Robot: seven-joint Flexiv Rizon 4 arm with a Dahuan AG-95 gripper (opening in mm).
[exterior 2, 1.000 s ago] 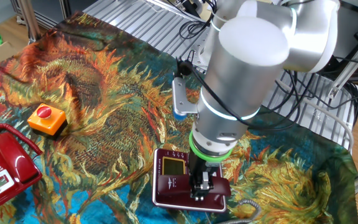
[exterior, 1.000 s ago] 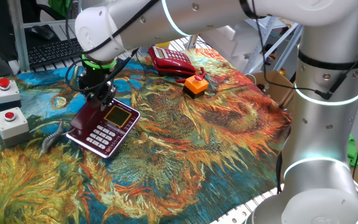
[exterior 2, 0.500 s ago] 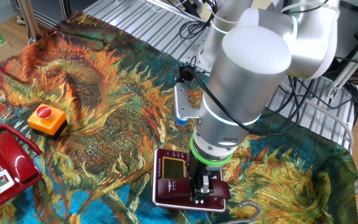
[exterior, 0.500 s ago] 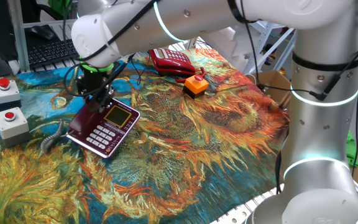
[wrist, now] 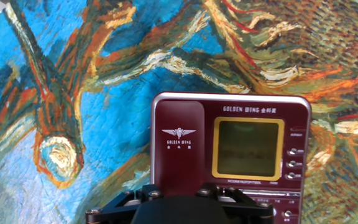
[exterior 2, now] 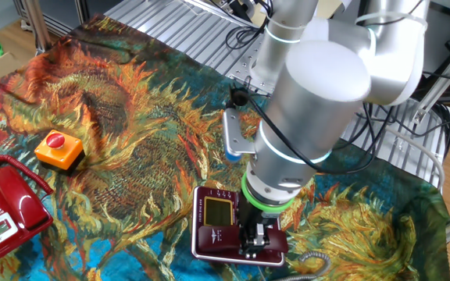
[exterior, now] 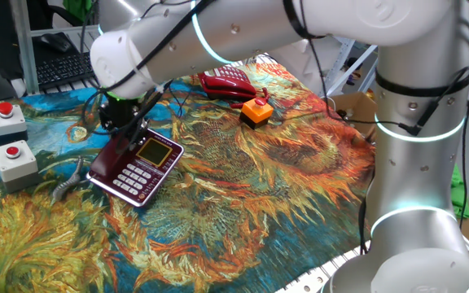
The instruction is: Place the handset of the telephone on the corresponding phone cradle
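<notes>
The dark maroon telephone (exterior: pixel 146 163) with its yellow screen (wrist: pixel 247 149) lies on the painted cloth. The maroon handset (wrist: pixel 178 134) lies flat in the phone cradle, the long strip along the phone's left side in the hand view. It also shows in the fixed views (exterior: pixel 111 156) (exterior 2: pixel 216 236). Its grey coiled cord (exterior: pixel 67 184) trails off the phone onto the cloth. My gripper (exterior 2: pixel 256 243) stands straight over the handset's lower half (exterior: pixel 125 130), jaws spread. In the hand view only its black linkage (wrist: pixel 179 204) shows; the fingertips are hidden.
A bright red telephone (exterior: pixel 226 80) sits at the cloth's far edge, an orange button box (exterior: pixel 256 111) beside it. Two grey boxes with red buttons (exterior: pixel 10 155) stand left of the maroon phone. My arm's large wrist (exterior 2: pixel 319 86) hangs over the phone.
My hand has shifted slightly left and down over the phone. The handset has come down onto the phone, which has stayed in place.
</notes>
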